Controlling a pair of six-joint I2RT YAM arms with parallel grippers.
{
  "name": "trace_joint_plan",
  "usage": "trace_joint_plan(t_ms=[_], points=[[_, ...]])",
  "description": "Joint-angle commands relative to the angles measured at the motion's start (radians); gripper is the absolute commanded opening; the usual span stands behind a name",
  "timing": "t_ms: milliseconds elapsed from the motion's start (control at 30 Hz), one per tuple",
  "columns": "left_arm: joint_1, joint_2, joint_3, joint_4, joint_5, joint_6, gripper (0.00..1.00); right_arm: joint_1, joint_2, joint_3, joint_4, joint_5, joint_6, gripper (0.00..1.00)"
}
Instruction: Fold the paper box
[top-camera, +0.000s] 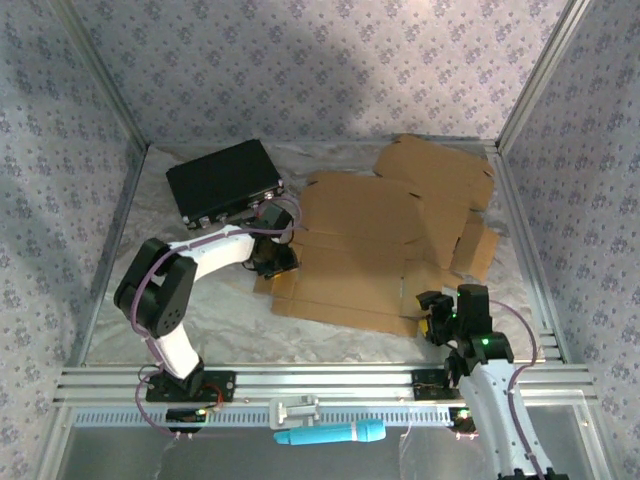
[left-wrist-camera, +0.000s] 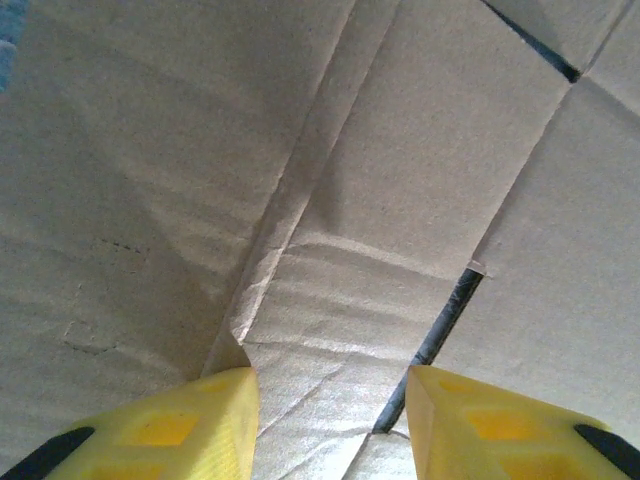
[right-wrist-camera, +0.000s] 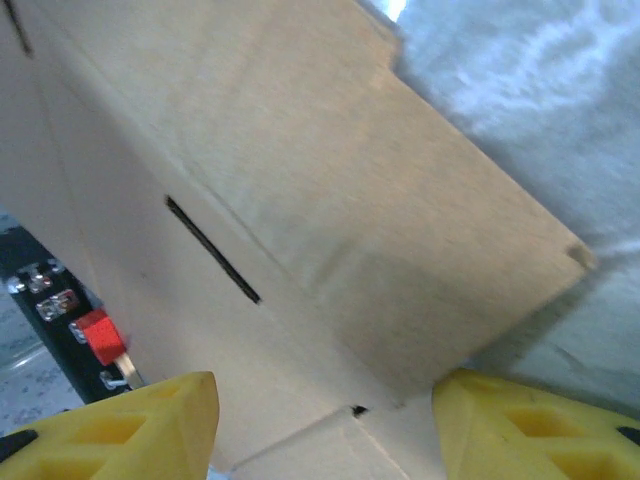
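Crinkled table cover (top-camera: 222, 322) holds a black case (top-camera: 225, 181) beside the flat paper box (top-camera: 365, 245).

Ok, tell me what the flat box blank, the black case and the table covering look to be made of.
Box blank: brown cardboard, matte; creases, cut slots and a fibrous face show close up. Black case: hard, faintly glossy, likely plastic or metal. Table covering: pale crinkled sheet, perhaps plastic or fabric; unclear.
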Motion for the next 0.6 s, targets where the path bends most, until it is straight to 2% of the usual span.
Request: trace_joint_plan(t_ms=[0,300,567], points=[[0.010,0.013,-0.001,-0.015,0.004,0.036,0.43,0.008,-0.042,-0.030,0.038,0.060,0.046,0.58],[0.013,0.040,0.002,-0.022,0.001,0.048,0.43,0.009,-0.153,-0.074,-0.056,0.105,0.074,0.58],[0.011,0.055,0.002,-0.028,-0.001,0.057,0.43,0.010,-0.163,-0.135,0.024,0.141,0.105,0.55]])
